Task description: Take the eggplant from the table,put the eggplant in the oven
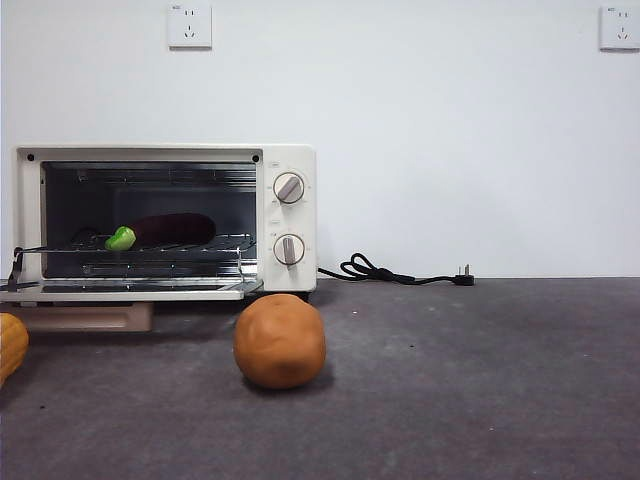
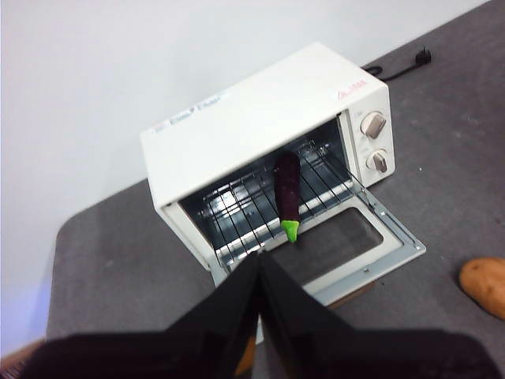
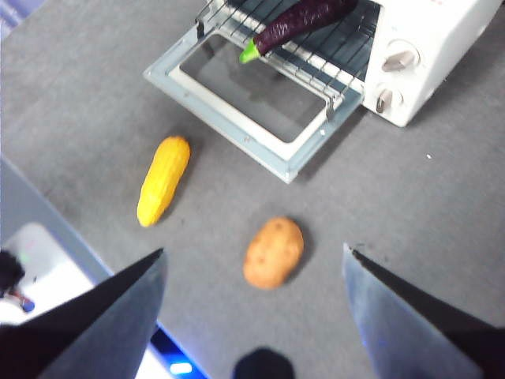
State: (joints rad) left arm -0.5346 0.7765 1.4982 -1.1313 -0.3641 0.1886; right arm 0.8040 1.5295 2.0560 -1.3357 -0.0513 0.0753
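Observation:
The dark purple eggplant (image 1: 172, 229) with its green stem cap lies on the wire rack inside the cream-white oven (image 1: 290, 160), whose door (image 1: 130, 291) hangs open and flat. The eggplant (image 2: 287, 183) shows lengthwise on the rack in the left wrist view, and the eggplant (image 3: 300, 19) also shows in the right wrist view. My left gripper (image 2: 260, 264) is shut and empty, hovering above the table in front of the open door. My right gripper (image 3: 254, 260) is open above the table (image 1: 480, 380), holding nothing.
An oblong orange-brown potato (image 1: 280, 341) sits on the table before the oven's knobs. A yellow ribbed vegetable (image 3: 163, 179) lies in front of the door. The oven's black power cord (image 1: 395, 273) trails along the wall to the right.

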